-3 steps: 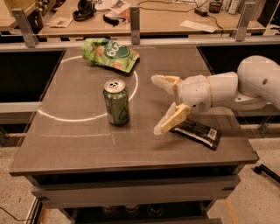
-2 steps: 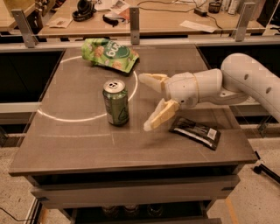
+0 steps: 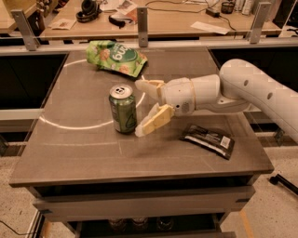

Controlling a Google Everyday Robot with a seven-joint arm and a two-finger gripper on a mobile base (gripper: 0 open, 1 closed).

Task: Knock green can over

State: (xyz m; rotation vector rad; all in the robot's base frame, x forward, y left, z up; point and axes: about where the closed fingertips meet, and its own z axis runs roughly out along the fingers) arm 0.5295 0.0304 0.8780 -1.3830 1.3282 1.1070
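Observation:
The green can [image 3: 123,109] stands upright near the middle of the grey table [image 3: 74,148], silver top and pull tab up, pale logo on its side. My gripper [image 3: 141,108] comes in from the right on a white arm, just right of the can. It is open: one cream finger [image 3: 150,86] points left behind the can's top, the other finger [image 3: 152,122] reaches down beside the can's base, very close to or touching it.
A crinkled green snack bag [image 3: 116,56] lies at the table's back. A flat black packet [image 3: 209,140] lies at the front right. A white curved line [image 3: 74,125] runs across the tabletop. A wooden desk with clutter [image 3: 153,14] stands behind.
My gripper has moved left across the table, from well right of the can to right beside it. The can still stands upright in the same place.

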